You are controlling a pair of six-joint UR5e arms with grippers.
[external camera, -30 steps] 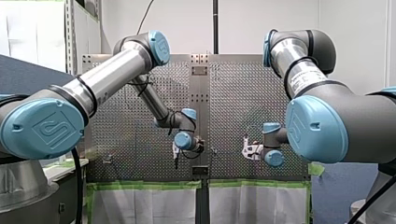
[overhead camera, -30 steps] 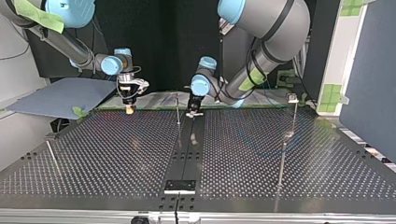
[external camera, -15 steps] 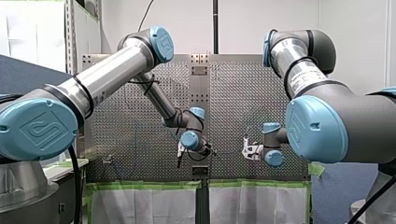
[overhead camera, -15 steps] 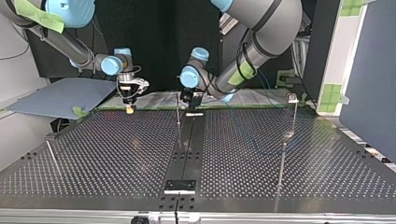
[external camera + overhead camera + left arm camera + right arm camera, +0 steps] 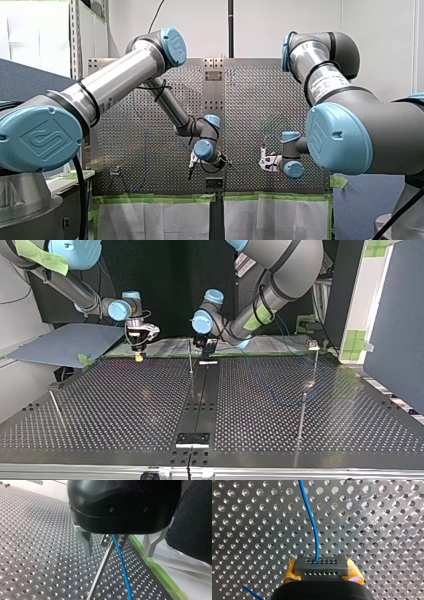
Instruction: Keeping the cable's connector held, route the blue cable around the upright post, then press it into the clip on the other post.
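Note:
My right gripper [image 5: 322, 576] is shut on the grey connector [image 5: 321, 565], with yellow pads on both sides of it. The blue cable [image 5: 312, 522] leaves the connector and runs away over the perforated table [image 5: 374, 530]. In the left wrist view my left gripper [image 5: 117, 555] stands open, its metal fingers [image 5: 86, 542] wide apart. Between them are the head of a thin upright post [image 5: 112, 540] and the blue cable [image 5: 122, 567], which runs down beside the post's shaft. Seen in the top view, my left gripper [image 5: 205, 344] hangs just right of that post [image 5: 190, 357], and my right gripper [image 5: 137, 352] is further left.
A taller post [image 5: 314, 347] with a clip head stands at the top view's right. A short post [image 5: 55, 407] leans at its left. A black plate [image 5: 192, 439] lies at the near edge. Green tape [image 5: 152, 565] marks the table edge beside my left gripper.
My left arm has swung toward the top view's left, bringing its gripper up to the middle post; over the last half second it has barely moved. My right arm has stayed still.

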